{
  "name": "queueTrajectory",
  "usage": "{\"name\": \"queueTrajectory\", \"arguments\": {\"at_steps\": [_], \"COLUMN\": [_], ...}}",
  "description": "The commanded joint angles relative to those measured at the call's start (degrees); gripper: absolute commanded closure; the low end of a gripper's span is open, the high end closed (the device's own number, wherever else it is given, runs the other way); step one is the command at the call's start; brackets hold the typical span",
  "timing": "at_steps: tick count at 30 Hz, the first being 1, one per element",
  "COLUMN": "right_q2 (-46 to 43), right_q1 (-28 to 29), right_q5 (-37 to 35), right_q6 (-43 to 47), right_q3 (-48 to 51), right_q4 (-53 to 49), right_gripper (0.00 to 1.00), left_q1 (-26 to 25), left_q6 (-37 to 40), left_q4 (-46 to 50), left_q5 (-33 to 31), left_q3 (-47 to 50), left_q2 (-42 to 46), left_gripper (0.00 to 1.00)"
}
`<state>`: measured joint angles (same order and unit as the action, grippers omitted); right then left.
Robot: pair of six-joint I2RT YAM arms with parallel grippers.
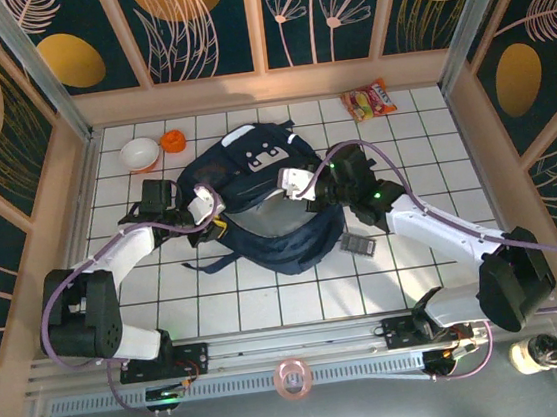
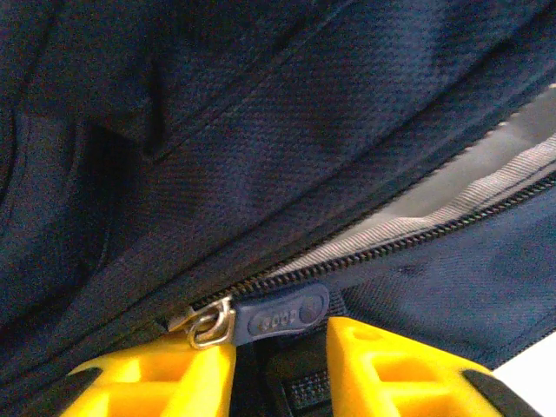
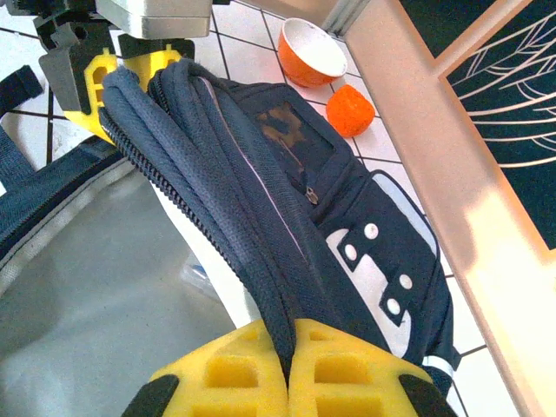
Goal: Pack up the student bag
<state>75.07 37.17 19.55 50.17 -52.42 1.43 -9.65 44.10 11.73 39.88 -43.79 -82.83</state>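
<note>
Right gripper [image 3: 288,337] clamps student bag [image 1: 281,250] flap; left gripper [image 2: 280,349] straddles zipper pull [image 2: 282,317], can't tell if I'm gripping. Bag gapes, grey lining [image 3: 87,295]; right wrist view adds orange bowl [image 3: 309,54].

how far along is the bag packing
Done: bag is unzipped, grey lining showing. In hand: right gripper pinches the flap up; left gripper straddles the zip pull. Left: snack packet and small grey item lie outside.
</note>
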Motion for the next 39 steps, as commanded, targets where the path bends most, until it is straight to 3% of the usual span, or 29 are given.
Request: {"name": "queueTrajectory", "arguments": {"at_steps": [1,7,10,12,15,18,20,29,35,39], "right_q2": [0.43,0.78,0.74,0.65,0.34,0.34,0.59,4.72,8.42,9.54], "right_q1": [-0.17,-0.26,-0.26,-0.25,-0.26,-0.27,-0.32,0.33,0.53,0.50], "right_q5": [-0.03,-1.26,-1.27,-1.27,-1.18,-1.51,-1.85,-5.05,-6.76,-6.73], "right_q6": [-3.01,-4.18,-4.47,-4.63,-5.30,-6.54,-7.61,-11.32,-12.04,-15.38], "right_q3": [-2.54,-2.45,-2.23,-2.16,-1.98,-1.58,-1.04,3.12,3.91,2.78], "right_q4": [4.09,4.30,4.19,4.19,4.57,4.89,5.37,11.46,16.20,16.17], "right_gripper": [1.00,1.00,1.00,1.00,1.00,1.00,1.00,1.00,1.00,1.00], "left_q1": [-0.26,-0.28,-0.28,-0.27,-0.28,-0.28,-0.20,-1.21,-4.69,-8.35], "left_q6": [-1.61,-6.67,-10.54,-13.33,-15.78,-17.40,-18.05,-18.96,-18.04,-21.08], "left_q4": [-3.35,-6.14,-7.47,-9.00,-9.97,-9.89,-9.97,-6.45,-0.55,-0.80], "left_q5": [6.57,5.49,5.21,3.93,1.88,1.37,3.14,13.78,14.14,10.42], "left_q3": [0.70,1.30,0.82,0.72,0.34,-0.47,-0.59,1.78,1.47,1.76], "left_q2": [0.60,0.41,-0.25,-1.05,-2.45,-2.91,-2.25,4.54,7.64,7.96], "left_gripper": [0.76,0.83,0.69,0.67,0.74,0.92,1.00,1.00,1.00,1.00]}}
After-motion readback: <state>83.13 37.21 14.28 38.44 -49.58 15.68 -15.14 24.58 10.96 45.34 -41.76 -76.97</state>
